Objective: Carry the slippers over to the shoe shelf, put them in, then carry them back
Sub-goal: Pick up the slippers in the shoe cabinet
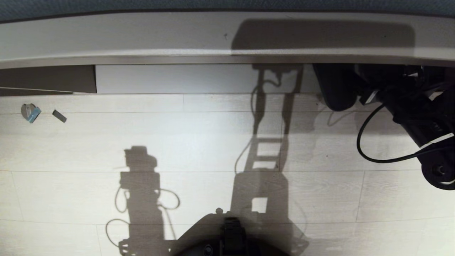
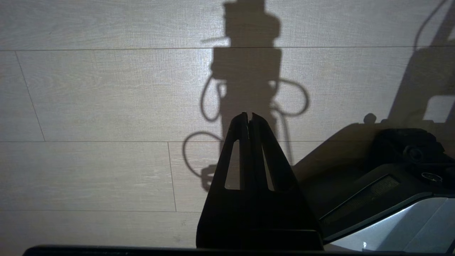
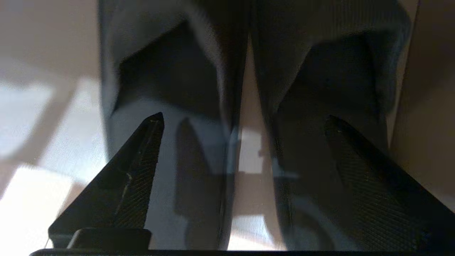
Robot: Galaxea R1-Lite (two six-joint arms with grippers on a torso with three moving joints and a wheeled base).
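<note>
Pale wood-look plank flooring (image 1: 199, 142) fills most of the head view, crossed by hard dark shadows from strong light, and runs up to a long pale counter edge (image 1: 142, 39) with a white panel (image 1: 170, 79) below, two small scraps (image 1: 32, 113) lying near it.

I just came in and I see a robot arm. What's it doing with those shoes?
The right gripper is open, with its fingers spread above the two slippers. They lie side by side on a pale surface, and the fingers do not look closed on them. In the head view, the right arm reaches under the counter on the right. The left gripper is shut and hangs over the floor, holding nothing.
</note>
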